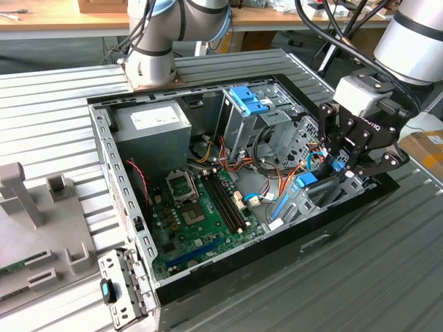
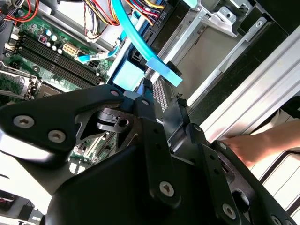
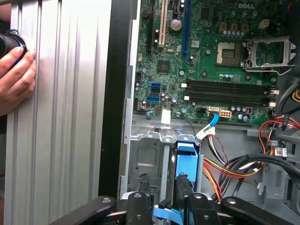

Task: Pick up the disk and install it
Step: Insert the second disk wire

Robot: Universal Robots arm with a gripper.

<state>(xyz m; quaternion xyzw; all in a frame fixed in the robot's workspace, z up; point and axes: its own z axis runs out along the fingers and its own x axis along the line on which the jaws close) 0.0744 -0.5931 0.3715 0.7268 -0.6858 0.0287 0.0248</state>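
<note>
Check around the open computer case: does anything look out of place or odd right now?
Yes: a person's hand is on the ribbed table right beside the case, close to where the gripper hangs inside it. That is odd for a working cell. Inside, nothing looks spilled or damaged.

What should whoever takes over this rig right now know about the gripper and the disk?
Gripper: appears part open around the disk, low over the drive bay inside the open case.
Disk: upright, blue rails showing, at the bay's mouth.
Done: gripper brought to the disk.
Left: seating looks unfinished.
Note: a person's hand is at the table beside the case.
</note>
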